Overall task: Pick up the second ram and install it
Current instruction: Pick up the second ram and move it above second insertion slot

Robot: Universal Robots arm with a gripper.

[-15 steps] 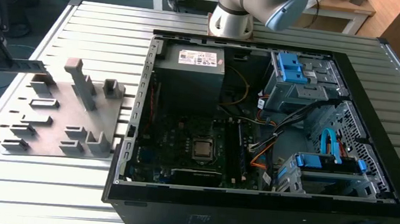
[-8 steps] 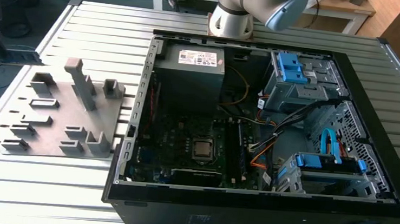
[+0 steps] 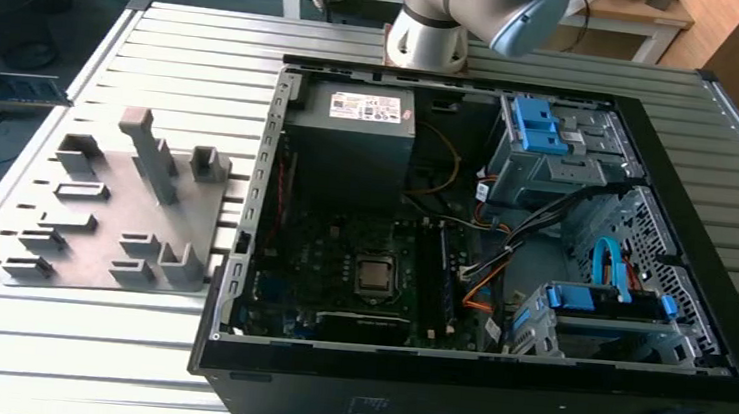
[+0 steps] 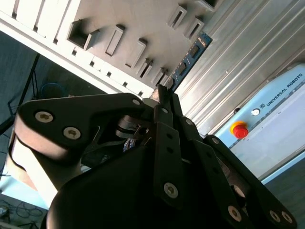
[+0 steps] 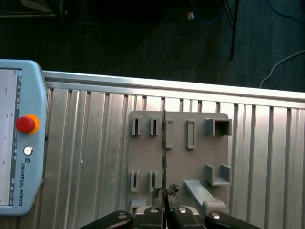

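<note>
My gripper (image 5: 163, 194) is shut on the second ram (image 5: 163, 152), which appears edge-on as a thin dark strip in the first wrist view. It hangs above the grey plastic holder (image 5: 178, 157). In the second wrist view the ram (image 4: 189, 58) sticks out past the gripper (image 4: 164, 93) as a blue-green board with dark chips. The open computer case (image 3: 643, 141) lies on the slatted table in the exterior view. Its motherboard has a CPU socket (image 3: 373, 276) and long memory slots (image 3: 446, 274) beside it.
The grey holder (image 3: 115, 215) with its upright ribs lies at the exterior view's left of the case. A teach pendant (image 5: 19, 138) with a red stop button rests on the metal table. Blue cables (image 3: 609, 268) and drive cages crowd the case's right side. The arm's base (image 3: 428, 31) stands behind the case.
</note>
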